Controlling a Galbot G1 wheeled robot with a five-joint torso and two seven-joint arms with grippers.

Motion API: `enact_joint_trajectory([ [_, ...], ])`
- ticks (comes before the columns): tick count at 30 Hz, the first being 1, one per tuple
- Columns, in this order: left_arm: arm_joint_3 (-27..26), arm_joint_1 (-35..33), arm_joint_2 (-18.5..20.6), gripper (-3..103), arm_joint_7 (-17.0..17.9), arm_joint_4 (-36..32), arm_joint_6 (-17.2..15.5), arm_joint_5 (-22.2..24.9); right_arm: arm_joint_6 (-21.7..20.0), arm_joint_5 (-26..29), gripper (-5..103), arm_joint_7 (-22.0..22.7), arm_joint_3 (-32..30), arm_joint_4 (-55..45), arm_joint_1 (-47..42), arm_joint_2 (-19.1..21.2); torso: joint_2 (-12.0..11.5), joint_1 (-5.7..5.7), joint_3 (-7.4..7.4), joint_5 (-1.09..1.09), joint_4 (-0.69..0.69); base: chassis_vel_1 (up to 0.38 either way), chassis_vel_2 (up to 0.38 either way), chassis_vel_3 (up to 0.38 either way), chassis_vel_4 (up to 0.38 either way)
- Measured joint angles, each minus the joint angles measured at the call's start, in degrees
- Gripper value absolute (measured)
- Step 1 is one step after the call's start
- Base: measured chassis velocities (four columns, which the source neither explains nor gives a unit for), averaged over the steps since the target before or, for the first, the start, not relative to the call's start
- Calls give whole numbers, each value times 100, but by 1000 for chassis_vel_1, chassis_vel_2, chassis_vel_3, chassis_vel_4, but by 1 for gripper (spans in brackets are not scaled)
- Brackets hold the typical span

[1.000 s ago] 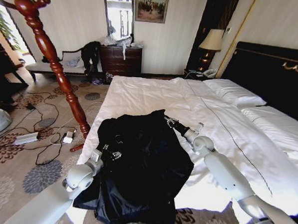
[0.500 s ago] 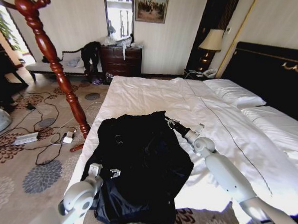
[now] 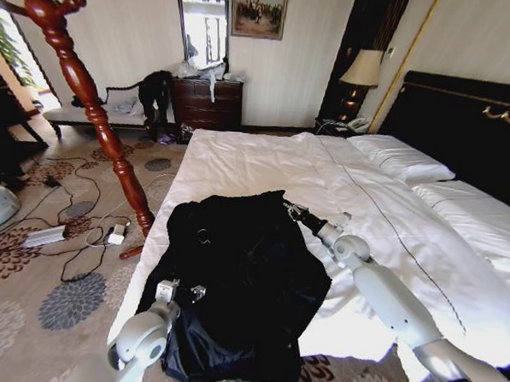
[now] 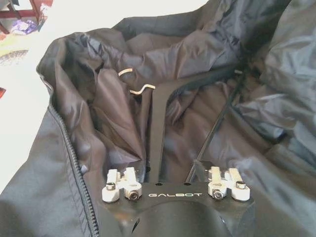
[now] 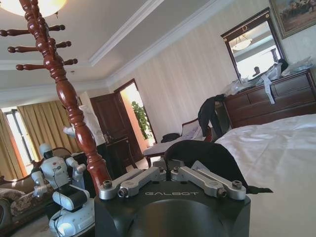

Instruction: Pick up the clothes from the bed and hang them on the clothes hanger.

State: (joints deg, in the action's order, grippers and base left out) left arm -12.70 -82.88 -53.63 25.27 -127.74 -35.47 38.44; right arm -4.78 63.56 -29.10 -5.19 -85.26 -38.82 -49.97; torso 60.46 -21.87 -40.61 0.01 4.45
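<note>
The clothes (image 3: 238,271), a long black coat-like garment, lie spread on the near part of the bed (image 3: 265,162). My left gripper (image 3: 181,291) hovers open just over the coat's near left part; in the left wrist view its silver fingers (image 4: 157,133) point along the shiny lining (image 4: 113,113) beside the zip. My right gripper (image 3: 290,212) is at the coat's far right edge, shut on a fold of black cloth (image 5: 197,153). The clothes hanger (image 3: 96,118), a reddish-brown turned stand, rises left of the bed, with its pegs at the top (image 5: 44,34).
Cables and power strips (image 3: 65,232) litter the carpet around the stand's foot. A dark dresser with mirror (image 3: 206,103) and a bench with dark cloth (image 3: 153,91) stand against the far wall. Black headboard (image 3: 464,125) is at the right. Another robot (image 5: 64,192) stands beyond the stand.
My left gripper has drawn back toward me, from the coat's middle left to its near left part. The right gripper and the coat have hardly moved.
</note>
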Motion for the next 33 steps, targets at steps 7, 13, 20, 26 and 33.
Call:
enact_joint_trajectory([
  [7,-106,162,-60,74,-149,-153,21,76,1,0,0,-1,41,18,29,-20,0,0,0,0,1,0,0,0,0],
  [13,-25,941,-319,94,-166,179,19,417,1,-12,0,6,66,35,16,-34,0,-1,0,-1,2,0,0,0,0],
  [20,499,1974,-802,100,-90,1120,-73,566,1,-12,0,31,66,41,6,-18,0,-1,-1,-1,2,0,0,0,0],
  [26,742,2436,-1129,100,-117,1960,-23,347,0,-11,0,46,41,27,-11,-24,-1,-1,-1,-1,2,0,0,0,0],
  [33,573,2376,-983,100,-206,2235,121,273,1,-35,0,45,-61,1,-95,-17,-1,-1,0,-1,0,0,0,0,0],
])
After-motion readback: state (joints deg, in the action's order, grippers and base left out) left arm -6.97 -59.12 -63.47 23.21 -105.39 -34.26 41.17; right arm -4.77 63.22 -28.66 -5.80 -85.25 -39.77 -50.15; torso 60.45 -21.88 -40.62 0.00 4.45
